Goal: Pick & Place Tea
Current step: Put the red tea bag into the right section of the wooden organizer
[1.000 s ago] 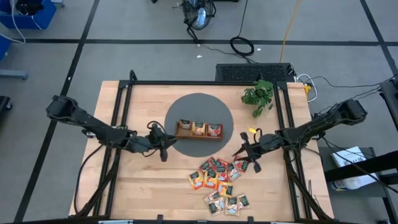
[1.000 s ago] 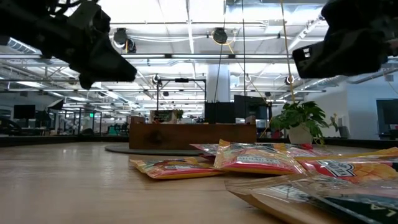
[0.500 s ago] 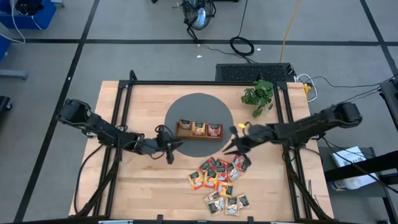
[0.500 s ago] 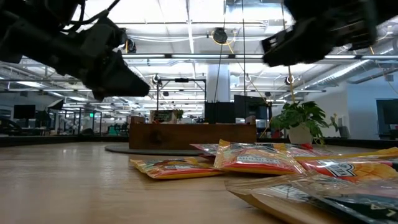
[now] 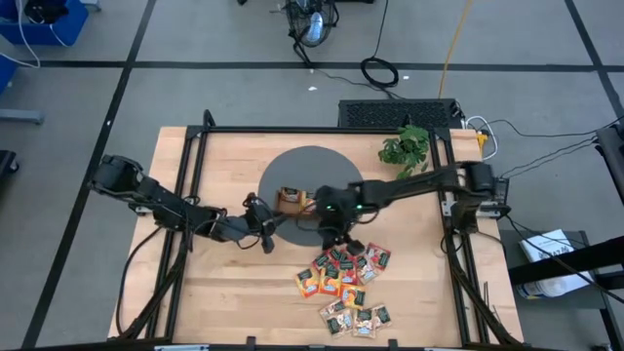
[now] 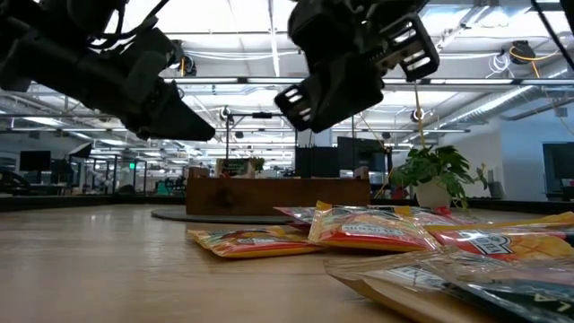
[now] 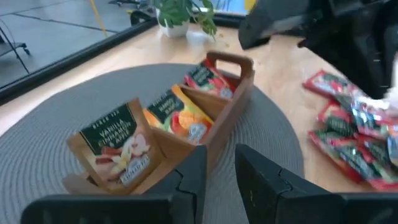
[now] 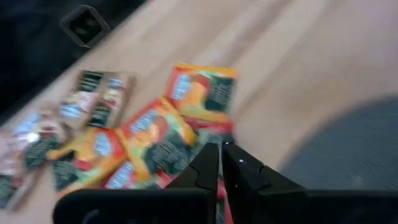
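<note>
The tea sachets (image 5: 345, 283) lie flat in a loose heap on the worktop (image 5: 224, 292), long axes pointing every way. The wooden tray (image 7: 205, 118) on the grey mat (image 5: 312, 166) holds one sachet upright in each compartment. The right tool (image 5: 333, 237) hovers over the heap's far edge, fingers almost closed, empty. The left tool (image 5: 265, 232) waits beside the mat, slightly open, empty.

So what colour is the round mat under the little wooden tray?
Grey. The mat shows best in the left wrist view, under the tray.
</note>
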